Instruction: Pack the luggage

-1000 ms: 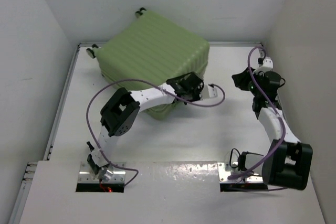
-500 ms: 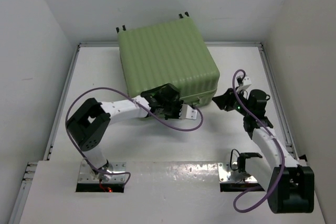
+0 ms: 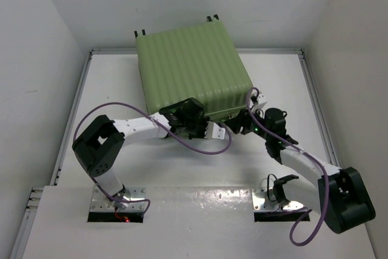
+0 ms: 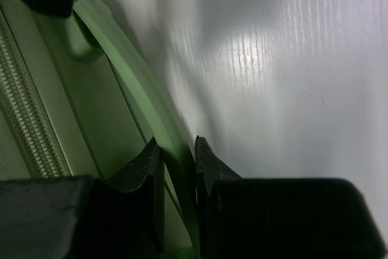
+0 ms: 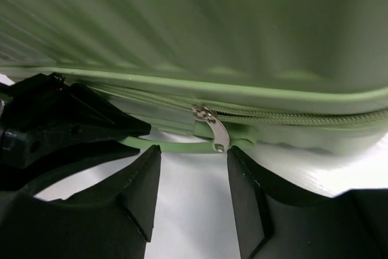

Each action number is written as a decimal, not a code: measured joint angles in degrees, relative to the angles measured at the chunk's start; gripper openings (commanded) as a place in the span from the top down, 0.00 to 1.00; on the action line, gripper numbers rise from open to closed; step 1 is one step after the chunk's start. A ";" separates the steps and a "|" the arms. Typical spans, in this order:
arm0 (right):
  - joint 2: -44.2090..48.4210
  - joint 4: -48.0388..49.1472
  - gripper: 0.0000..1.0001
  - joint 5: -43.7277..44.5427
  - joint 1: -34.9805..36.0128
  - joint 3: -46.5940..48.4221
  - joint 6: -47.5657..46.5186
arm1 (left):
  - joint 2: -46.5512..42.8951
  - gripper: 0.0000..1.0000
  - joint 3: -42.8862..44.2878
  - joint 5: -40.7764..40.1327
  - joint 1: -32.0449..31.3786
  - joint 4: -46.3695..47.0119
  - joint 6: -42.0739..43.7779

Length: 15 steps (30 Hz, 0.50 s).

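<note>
The luggage, a pale-green ribbed hard-shell suitcase, lies closed at the back of the table with its wheels toward the far wall. My left gripper is at its near edge, shut on the thin green carry handle, which runs between the two fingertips. My right gripper is just right of it at the same edge. Its jaws stand open, right below the silver zipper pull and the handle, holding nothing. The left gripper's black body shows beside it.
The white table is walled on three sides, with raised rails along its left and right edges. Purple cables loop from both arms over the table in front of the suitcase. The arm bases sit at the near edge.
The suitcase has swung round and now sits slightly askew on the table. My right gripper came left and down to its near edge and opened wider. The left stays shut on the handle.
</note>
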State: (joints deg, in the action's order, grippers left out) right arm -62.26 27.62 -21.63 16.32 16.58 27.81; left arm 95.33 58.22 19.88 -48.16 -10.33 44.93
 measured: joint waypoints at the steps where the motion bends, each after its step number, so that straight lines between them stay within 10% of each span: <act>1: -0.33 0.68 0.52 0.66 0.70 0.00 -0.15 | 0.00 1.00 0.00 0.00 0.00 0.00 0.00; 15: -4.33 2.47 0.46 5.90 0.90 0.70 -0.42 | -0.02 1.00 0.00 -0.02 0.04 0.07 -0.42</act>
State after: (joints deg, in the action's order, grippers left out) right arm -66.59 30.09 -15.73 17.21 17.28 27.40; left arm 95.31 58.22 19.86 -48.12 -10.26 44.51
